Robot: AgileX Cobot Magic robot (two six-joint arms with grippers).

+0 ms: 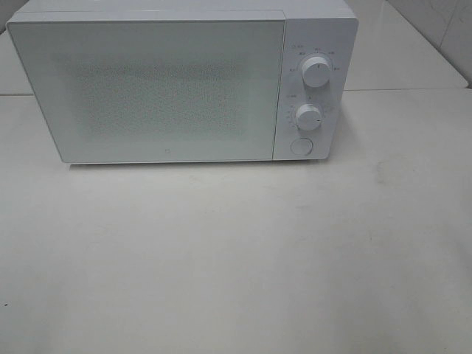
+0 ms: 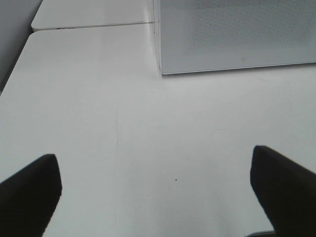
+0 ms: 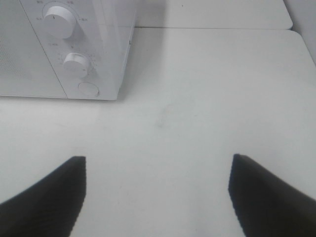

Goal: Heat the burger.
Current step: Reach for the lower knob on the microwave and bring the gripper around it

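Plainly, the white table (image 1: 236,258) takes up most of the exterior high view, its surface bare in front and faintly scuffed. At its far side stands a white microwave (image 1: 324,22), upright and facing the camera. Its wide door (image 1: 155,88) is closed, and the dotted, frosted panel lets nothing inside show through. The burger appears in none of the three views, so I cannot tell where it is. The left gripper (image 2: 153,155) hangs over the table near the microwave's left front corner, its dark fingers (image 2: 29,192) spread wide with only bare tabletop between them and nothing in its hold. The right gripper (image 3: 158,158) hangs over the table before the control panel, its fingers (image 3: 266,197) likewise well apart and empty. On the panel to the right of the door sit an upper knob (image 1: 316,74), a lower knob (image 1: 308,116) just beneath it, and a small round button (image 1: 301,145) at the bottom.
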